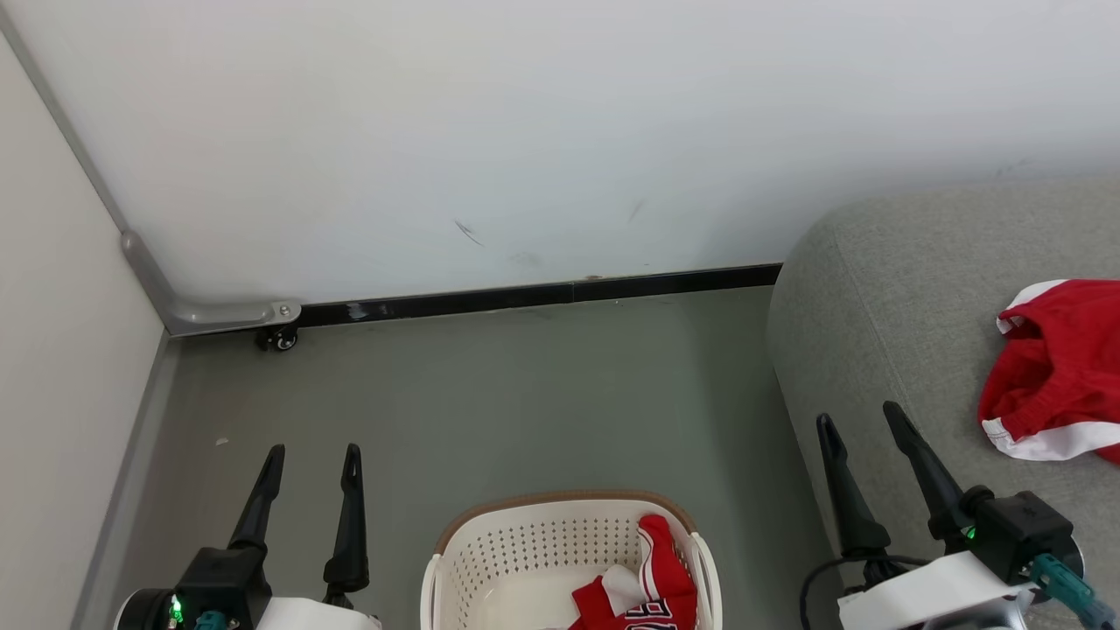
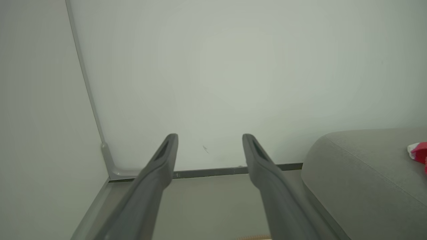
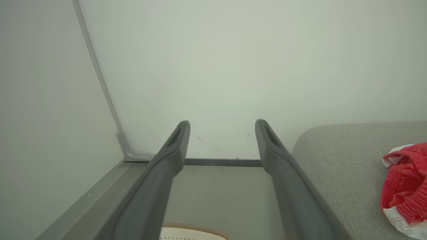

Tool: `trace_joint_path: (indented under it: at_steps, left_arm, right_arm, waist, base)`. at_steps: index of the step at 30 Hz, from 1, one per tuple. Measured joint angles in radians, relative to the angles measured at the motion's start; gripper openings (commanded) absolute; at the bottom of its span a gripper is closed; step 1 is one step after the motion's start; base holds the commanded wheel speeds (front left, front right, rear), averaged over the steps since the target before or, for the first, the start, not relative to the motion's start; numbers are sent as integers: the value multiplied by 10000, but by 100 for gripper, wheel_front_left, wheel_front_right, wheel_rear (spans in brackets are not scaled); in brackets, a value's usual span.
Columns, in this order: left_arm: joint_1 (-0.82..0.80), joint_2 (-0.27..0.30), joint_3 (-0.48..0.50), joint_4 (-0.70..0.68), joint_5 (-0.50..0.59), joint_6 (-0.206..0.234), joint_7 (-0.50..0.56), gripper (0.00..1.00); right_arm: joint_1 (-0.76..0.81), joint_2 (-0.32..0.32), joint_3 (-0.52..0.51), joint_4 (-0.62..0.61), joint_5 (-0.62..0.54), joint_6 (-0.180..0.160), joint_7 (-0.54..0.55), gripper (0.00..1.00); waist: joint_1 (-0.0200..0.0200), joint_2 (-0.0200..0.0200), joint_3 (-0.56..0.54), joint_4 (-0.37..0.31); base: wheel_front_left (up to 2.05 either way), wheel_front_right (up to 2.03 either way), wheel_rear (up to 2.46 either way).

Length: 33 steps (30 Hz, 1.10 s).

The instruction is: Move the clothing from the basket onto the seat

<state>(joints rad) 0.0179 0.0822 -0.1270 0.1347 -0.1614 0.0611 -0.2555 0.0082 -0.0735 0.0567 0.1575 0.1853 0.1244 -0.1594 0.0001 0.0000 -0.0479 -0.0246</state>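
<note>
In the head view the basket [image 1: 560, 501] sits on the grey floor [image 1: 525, 394] at the 6 o'clock edge, between the two arms, with the red jersey [image 1: 654, 577] bunched against its right wall, white stripes and dark lettering showing. The left gripper [image 1: 315, 453] hangs at about 8 o'clock of the view, its fingers [image 1: 261, 507] spread wide with nothing between them. The jersey lies at roughly 4 o'clock from their tips, well apart and lower. The right gripper [image 1: 858, 416] is at about 4 o'clock of the view, its fingers likewise parted and empty, tips over the rounded left edge of the seat [image 1: 875, 289]. From those tips the jersey is at about 8 o'clock, down in the basket. The red shorts [image 1: 1054, 372] lie crumpled on the seat at about 3 o'clock, near but not touching. In the right wrist view the shorts lie at 4 o'clock, outside the right finger, and the basket rim peeps in at 6 o'clock between the fingers. A pale wall [image 1: 525, 131] with a dark skirting strip stands behind.
</note>
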Motion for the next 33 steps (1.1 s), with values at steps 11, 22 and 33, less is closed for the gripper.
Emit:
trace_joint_path:
  at_steps: [11, 22, 33]
  left_arm:
    - [-19, -10, -90, 236, 4, -6, 0, 100]
    - [-91, -17, -88, 244, 102, -6, 0, 100]
    - [-233, -38, -73, 245, 102, -4, 0, 100]
  right_arm:
    - [393, 115, -134, -311, -190, 0, 23, 100]
    - [561, 196, -161, -575, -284, 0, 40, 100]
    - [567, 238, -171, -669, -293, 0, 111, 100]
  waist:
    - [0, 0, 166, -149]
    - [0, 0, 298, -164]
    - [0, 0, 414, -195]
  base:
    - [0, 0, 0]
    - [0, 0, 0]
    - [0, 0, 0]
